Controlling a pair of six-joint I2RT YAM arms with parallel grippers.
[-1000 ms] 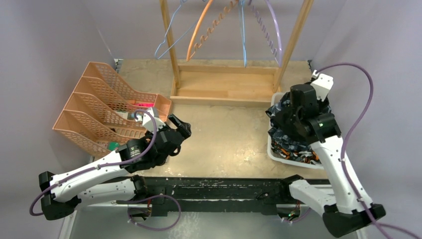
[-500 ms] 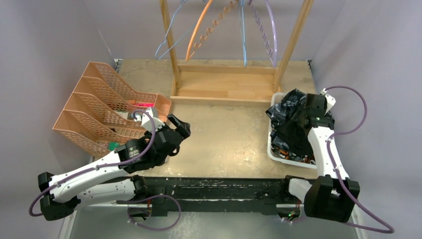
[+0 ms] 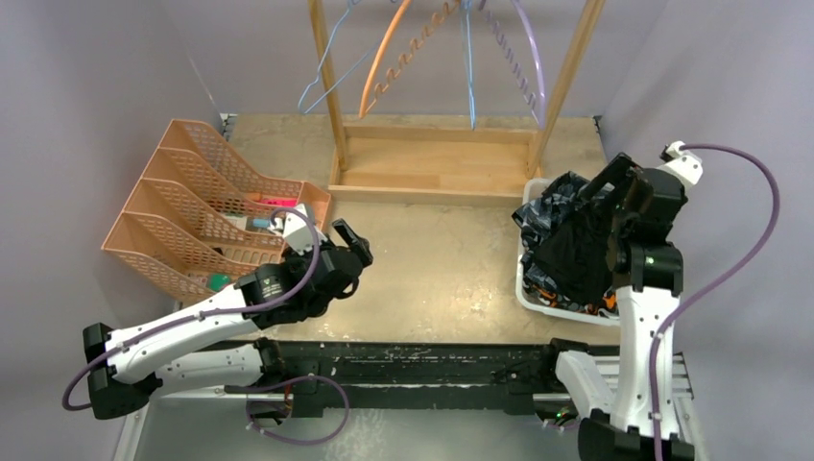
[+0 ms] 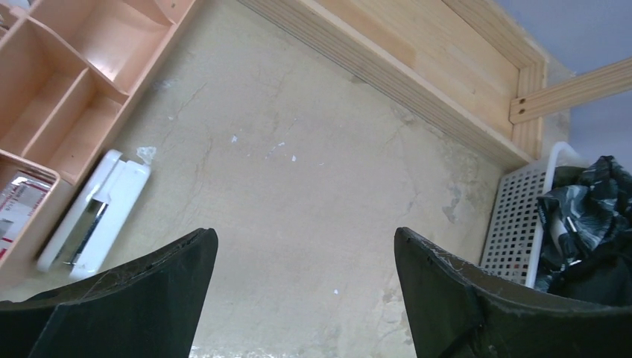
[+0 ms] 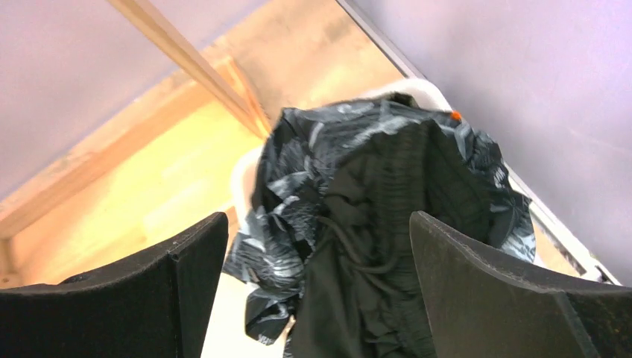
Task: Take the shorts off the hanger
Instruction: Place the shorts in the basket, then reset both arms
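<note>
The shorts lie heaped in a white basket [image 3: 524, 285] at the right. A plain black pair [image 3: 574, 252] [image 5: 387, 253] is on top, over a dark grey-blue camouflage pair [image 3: 549, 204] [image 5: 294, 190]. A bit of orange camouflage [image 3: 555, 288] shows underneath. My right gripper [image 3: 614, 204] [image 5: 317, 220] hangs open just above the heap, with nothing between its fingers. Several hangers [image 3: 470, 67] dangle bare from the wooden rack at the back. My left gripper [image 3: 352, 244] [image 4: 304, 235] stands open over the bare tabletop, holding nothing.
Orange tiered file trays [image 3: 187, 216] [image 4: 67, 82] stand at the left, with a white stapler-like object [image 4: 93, 212] beside them. The wooden rack's base frame [image 3: 437, 165] [image 4: 417, 63] spans the back, and the basket [image 4: 514, 224] touches its right end.
My right gripper opened, let go of the black shorts onto the heap, and drew up and to the right. My left arm edged slightly to the right.
</note>
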